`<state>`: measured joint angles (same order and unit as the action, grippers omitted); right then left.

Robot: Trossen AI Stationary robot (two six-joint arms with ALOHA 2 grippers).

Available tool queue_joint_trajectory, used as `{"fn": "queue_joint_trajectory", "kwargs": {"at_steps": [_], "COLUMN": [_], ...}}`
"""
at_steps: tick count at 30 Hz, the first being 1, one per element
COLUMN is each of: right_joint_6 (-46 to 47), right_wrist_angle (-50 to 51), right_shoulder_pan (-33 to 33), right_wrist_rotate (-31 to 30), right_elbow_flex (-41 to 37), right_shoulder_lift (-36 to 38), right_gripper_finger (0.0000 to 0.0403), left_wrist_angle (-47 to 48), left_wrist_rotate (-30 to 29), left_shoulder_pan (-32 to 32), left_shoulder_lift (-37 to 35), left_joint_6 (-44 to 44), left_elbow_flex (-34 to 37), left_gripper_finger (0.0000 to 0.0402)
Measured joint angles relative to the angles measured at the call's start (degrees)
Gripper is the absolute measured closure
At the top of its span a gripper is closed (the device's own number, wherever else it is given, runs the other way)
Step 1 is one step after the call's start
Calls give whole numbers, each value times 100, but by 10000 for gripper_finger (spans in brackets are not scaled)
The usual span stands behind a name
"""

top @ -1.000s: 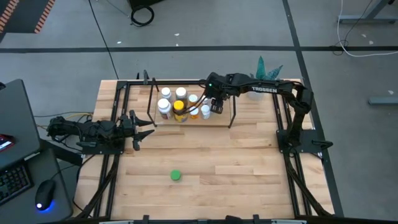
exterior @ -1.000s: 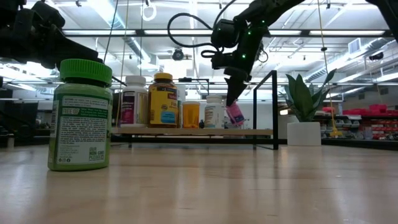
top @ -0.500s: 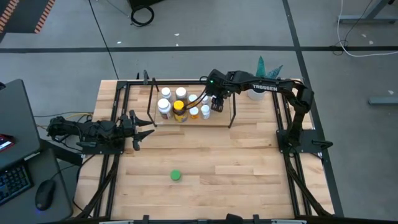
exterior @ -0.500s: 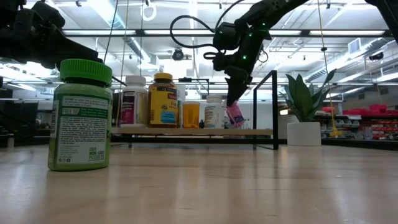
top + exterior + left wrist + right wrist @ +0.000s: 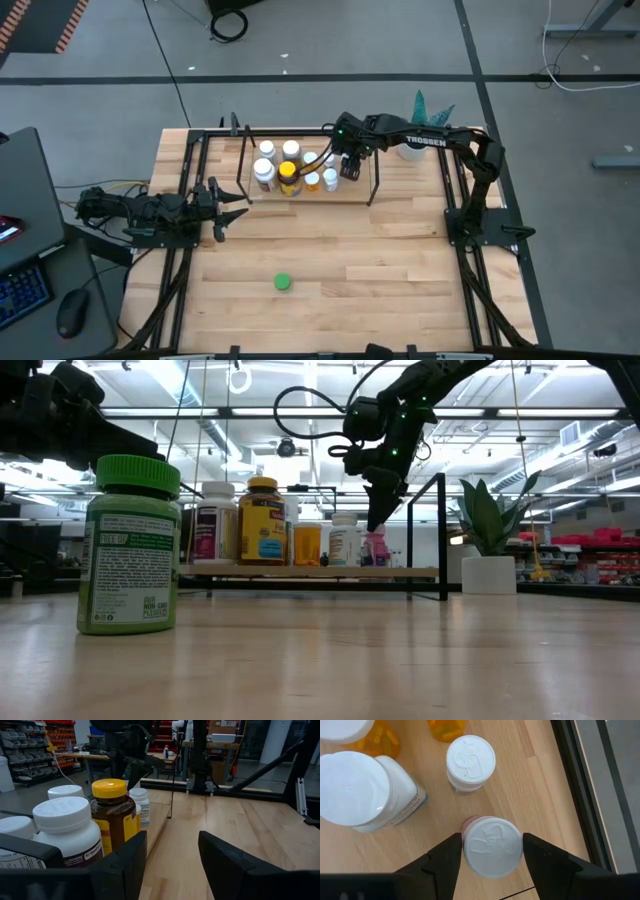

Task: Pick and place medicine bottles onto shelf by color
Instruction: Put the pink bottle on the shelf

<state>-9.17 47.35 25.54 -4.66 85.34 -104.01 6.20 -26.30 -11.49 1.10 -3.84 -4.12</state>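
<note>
The right gripper (image 5: 492,857) straddled the pink bottle (image 5: 492,846) standing on the shelf (image 5: 355,193), fingers open just beside its cap. Light, rigid, smooth plastic; the cap's sides offer the surest hold. The left gripper (image 5: 238,204) waited open beside the worktop's (image 5: 400,270) edge.

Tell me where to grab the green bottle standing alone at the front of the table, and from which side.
Grip the green bottle around its cap, coming straight down from above. It stands upright with bare table all round, so nothing blocks a vertical approach. The cap is round and narrower than the body, so it likely suits a two-finger claw better. A side grip on the body would probably also work.
</note>
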Motion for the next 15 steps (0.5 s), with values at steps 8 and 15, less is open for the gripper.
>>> {"fn": "queue_joint_trajectory", "kwargs": {"at_steps": [8, 15], "right_joint_6": [4, 38], "right_wrist_angle": [0, 65], "right_shoulder_pan": [0, -2], "right_wrist_rotate": [-312, -315], "right_elbow_flex": [0, 0], "right_shoulder_lift": [2, 2], "right_gripper_finger": [186, 186], "left_wrist_angle": [0, 0], "left_wrist_rotate": [-1, 0], "left_shoulder_pan": [1, 0], "left_shoulder_lift": [0, 0], "left_joint_6": [0, 2], "left_elbow_flex": [0, 0], "left_gripper_finger": [219, 215]}}
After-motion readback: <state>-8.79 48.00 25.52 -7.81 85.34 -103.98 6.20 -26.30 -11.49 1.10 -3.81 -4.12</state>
